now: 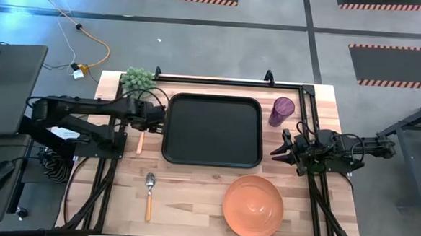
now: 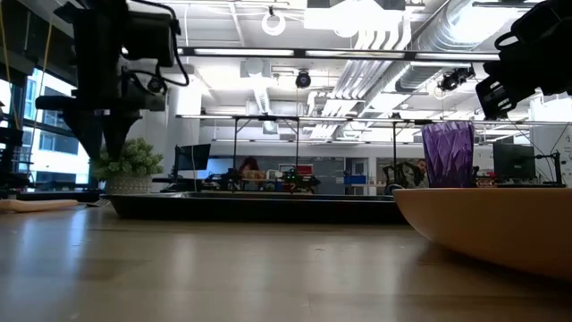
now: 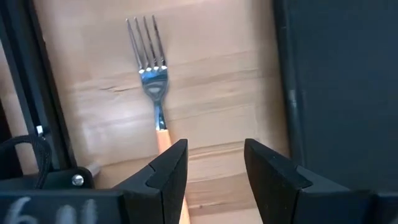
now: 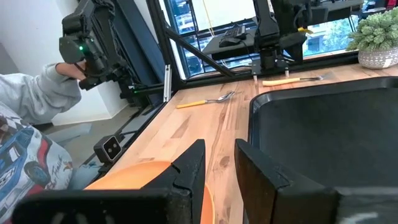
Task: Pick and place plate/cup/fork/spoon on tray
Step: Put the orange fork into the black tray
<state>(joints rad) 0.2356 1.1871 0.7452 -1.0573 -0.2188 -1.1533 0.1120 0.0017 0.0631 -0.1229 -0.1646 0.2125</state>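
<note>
Hovering over the fork (image 3: 152, 74) beside the tray (image 1: 212, 130) edge, left gripper (image 3: 214, 165) is sitting released (no readable labels); right gripper (image 4: 219, 163) is waiting released by the plate (image 1: 253, 205).

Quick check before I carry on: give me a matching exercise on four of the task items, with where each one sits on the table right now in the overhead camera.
Things:
1. cup
2. plate
3. fork
4. spoon

Places:
A. on the wood just left of the tray, under the left gripper
B. near the front edge, right of centre
C. beside the tray's back right corner
D. near the front edge, left of centre

Pairs: 1-C, 2-B, 3-A, 4-D. Nothing lies on the tray yet; the right gripper waits right of it.
</note>
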